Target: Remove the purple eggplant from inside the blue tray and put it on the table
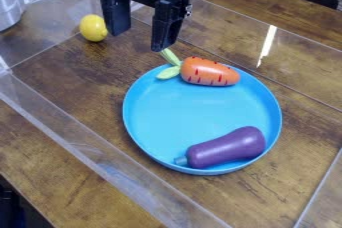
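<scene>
And there's the purple eggplant (pixel 226 148), lying inside the blue tray (pixel 158 137) near its rim; the carrot (pixel 209 71) sits across the tray, and beyond, above the worktop (pixel 80 94), the tool (pixel 140 34) hangs released, near the lemon (pixel 92 28)!

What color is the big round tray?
Bright blue, seen best in the camera view.

Purple eggplant (pixel 225 148) at five o'clock inside blue tray (pixel 163 116), carrot (pixel 210 71) at twelve, lemon (pixel 94 28) toward eleven on table (pixel 83 100)
</scene>
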Action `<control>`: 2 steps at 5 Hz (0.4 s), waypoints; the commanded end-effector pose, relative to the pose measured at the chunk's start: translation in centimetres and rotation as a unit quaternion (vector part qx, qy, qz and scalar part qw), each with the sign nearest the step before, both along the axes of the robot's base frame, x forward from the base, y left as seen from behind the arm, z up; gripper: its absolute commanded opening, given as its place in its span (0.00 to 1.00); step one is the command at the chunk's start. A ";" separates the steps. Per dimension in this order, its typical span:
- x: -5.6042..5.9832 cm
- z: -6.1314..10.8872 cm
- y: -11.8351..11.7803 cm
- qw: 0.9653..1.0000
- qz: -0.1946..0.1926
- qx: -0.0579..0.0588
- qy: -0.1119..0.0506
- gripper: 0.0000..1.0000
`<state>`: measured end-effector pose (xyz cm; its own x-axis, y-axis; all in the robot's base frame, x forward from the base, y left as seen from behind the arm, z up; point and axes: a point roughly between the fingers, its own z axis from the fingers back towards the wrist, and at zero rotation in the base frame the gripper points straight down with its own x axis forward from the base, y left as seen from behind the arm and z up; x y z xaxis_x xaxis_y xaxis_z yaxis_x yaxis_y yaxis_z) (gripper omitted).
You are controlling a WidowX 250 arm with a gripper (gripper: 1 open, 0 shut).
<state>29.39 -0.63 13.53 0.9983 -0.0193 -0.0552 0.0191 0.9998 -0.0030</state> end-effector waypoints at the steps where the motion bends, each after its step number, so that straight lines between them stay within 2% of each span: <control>1: -0.1 -0.7 -0.3 1.000 -0.005 -0.001 0.007 1.00; 2: -0.2 -2.6 -2.3 0.999 -0.034 -0.004 0.009 1.00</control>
<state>28.83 -3.05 9.81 0.9895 -0.0896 -0.1133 0.0884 0.9960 -0.0154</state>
